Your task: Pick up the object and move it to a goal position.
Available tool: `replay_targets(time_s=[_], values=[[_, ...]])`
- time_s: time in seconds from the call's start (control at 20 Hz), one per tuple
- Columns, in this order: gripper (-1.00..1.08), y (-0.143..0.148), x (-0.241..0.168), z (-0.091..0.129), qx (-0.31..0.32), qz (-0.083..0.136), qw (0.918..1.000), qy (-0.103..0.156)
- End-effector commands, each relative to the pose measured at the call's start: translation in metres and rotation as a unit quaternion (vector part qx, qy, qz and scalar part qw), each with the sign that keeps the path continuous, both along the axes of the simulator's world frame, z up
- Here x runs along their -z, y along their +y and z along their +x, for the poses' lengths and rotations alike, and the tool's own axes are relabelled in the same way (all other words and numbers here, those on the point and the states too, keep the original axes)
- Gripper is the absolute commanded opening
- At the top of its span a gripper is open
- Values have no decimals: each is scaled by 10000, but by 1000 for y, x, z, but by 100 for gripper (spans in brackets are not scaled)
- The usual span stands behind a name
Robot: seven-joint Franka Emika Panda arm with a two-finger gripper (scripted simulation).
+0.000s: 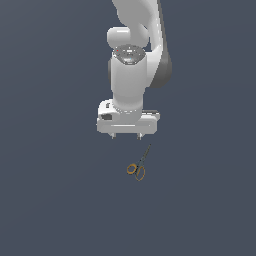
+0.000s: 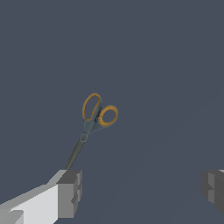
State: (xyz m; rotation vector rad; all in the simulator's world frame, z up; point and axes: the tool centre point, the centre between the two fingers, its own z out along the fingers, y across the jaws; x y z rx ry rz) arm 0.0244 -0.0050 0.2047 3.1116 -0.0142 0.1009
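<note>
1. Flat slate-blue ground (image 1: 50,210) fills everything I can see, one even dark tone with no seams, edges or walls showing in either view.

2. Over it hangs the white Panda arm (image 1: 131,75), wrist pointing straight down, with the gripper (image 1: 126,136) at its lowest end. Only 2 short finger stubs poke out under the wide white hand body in the exterior view.

3. From the wrist view the gripper (image 2: 142,192) has its jaws spread wide: 1 grey finger pad (image 2: 70,192) sits at one side of the picture and the other is at the far edge, with bare ground between them. Nothing is held.

4. The scissors (image 1: 138,165) lie flat on the ground, below the gripper in the exterior view and slightly toward that view's right. They are apart from the fingers, not touching them.

5. Their 2 orange-yellow ring handles (image 2: 99,113) sit side by side, and the thin dark blades (image 2: 76,151) run closed in a single line away from the rings. In the wrist view the blade tip ends just beside the nearer grey pad; whether it passes under the pad I cannot tell.
</note>
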Motion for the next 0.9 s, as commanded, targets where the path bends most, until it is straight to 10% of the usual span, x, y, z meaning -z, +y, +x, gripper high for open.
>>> replay_targets(time_s=[0.0, 0.85], values=[[100, 0, 0, 0, 0, 0, 10000, 0], [100, -7, 16, -4, 178, 35, 9997, 132]])
